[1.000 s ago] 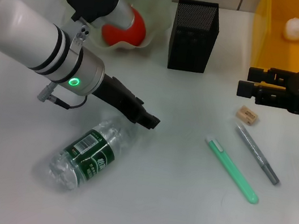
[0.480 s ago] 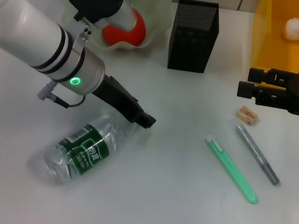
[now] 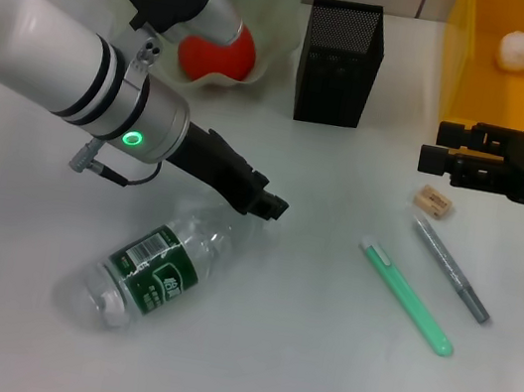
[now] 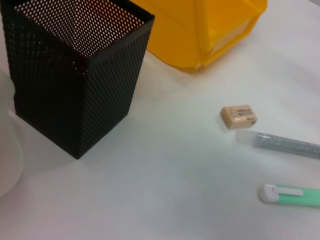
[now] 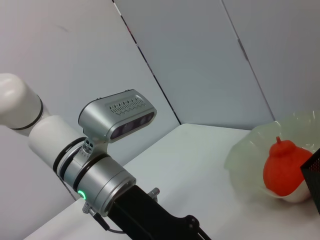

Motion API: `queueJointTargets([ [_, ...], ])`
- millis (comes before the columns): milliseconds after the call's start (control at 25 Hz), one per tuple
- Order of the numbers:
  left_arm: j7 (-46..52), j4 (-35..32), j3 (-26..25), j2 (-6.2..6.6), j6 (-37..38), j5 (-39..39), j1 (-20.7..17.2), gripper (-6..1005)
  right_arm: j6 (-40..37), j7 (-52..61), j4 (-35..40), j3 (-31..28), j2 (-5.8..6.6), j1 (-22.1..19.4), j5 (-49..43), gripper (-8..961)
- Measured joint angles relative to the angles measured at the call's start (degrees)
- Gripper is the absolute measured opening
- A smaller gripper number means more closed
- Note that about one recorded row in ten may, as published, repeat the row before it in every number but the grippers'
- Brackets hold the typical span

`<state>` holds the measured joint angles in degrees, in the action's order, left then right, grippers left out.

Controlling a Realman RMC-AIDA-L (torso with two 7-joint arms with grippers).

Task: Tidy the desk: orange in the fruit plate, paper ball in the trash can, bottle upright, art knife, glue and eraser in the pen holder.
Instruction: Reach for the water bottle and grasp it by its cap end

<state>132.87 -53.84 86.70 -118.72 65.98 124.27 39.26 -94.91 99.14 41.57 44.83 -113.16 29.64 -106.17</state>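
Bottle [image 3: 154, 269] lying on desk [image 3: 294, 363], cap away from me. Left gripper [image 3: 265, 205] above its far end; grip state unclear. I'd descend squarely, clamp mid-body, then tip upright.

White desk [image 3: 294, 363], bare pale wall [image 5: 165, 45] behind it, dark seam [image 5: 145, 60] running diagonally across

orange [image 3: 217, 56] in fruit plate [image 3: 273, 7], paper ball [image 3: 517, 50] in trash can [image 3: 466, 59]
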Motion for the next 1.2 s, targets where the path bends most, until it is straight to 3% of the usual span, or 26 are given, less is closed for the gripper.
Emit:
queueJointTargets([
  [560,3.79,0.57,0.32,-0.25,-0.51,0.60,0.41,421,-0.28,0.00,0.00,0.47,0.07,-0.07,0.00,766],
  [800,4.22,0.82,1.19,-0.37,-1.34,1.12,0.96,494,-0.28,-0.36,0.00,0.52,0.09,-0.58,0.00,766],
  [1000,9.00,0.61,3.06,-0.37,-1.02,6.91,2.14,499,-0.28,-0.36,0.00,0.52,0.07,-0.77,0.00,766],
  [1200,9.88,0.37,4.04,-0.38,0.22,7.56,2.74,533,-0.28,-0.36,0.00,0.52,0.05,-0.83,0.00,766],
])
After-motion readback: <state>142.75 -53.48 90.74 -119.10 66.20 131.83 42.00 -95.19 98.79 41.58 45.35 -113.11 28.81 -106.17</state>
